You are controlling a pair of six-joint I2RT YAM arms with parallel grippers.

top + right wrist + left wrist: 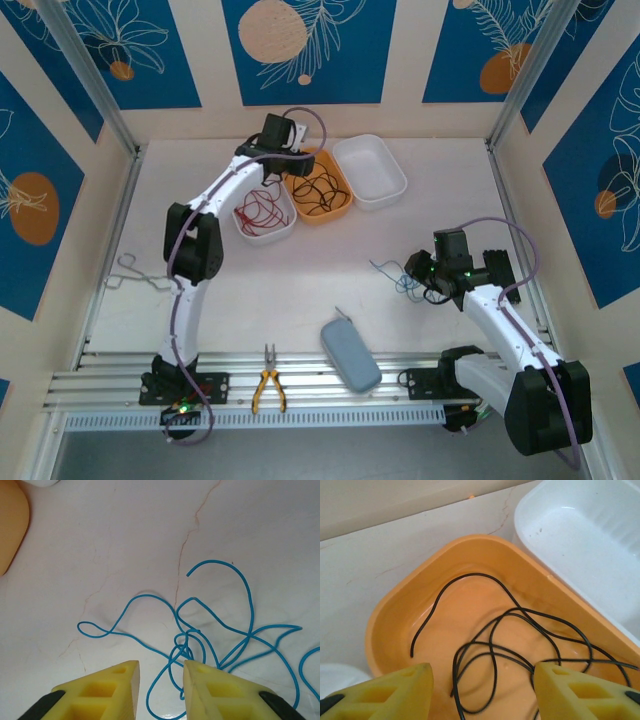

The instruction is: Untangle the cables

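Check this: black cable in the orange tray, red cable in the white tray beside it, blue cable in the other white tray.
One slip: the blue cable lies on the table by the right claw, per the right wrist view, not in the other white tray. The rest stands: black cable in the orange tray, red cable in the white tray beside it.

You had a black cable (pixel 475 574) in an orange tray (pixel 395 610), a red cable (pixel 262 212) in a white tray (pixel 268 237), and a light blue cable (pixel 248 595) on the white, faintly veined table (pixel 125 530). Your walls (pixel 340 70) were blue panels on cream, patterned with white leaf outlines and peach and orange discs. The pliers (pixel 268 390) had yellow handles.
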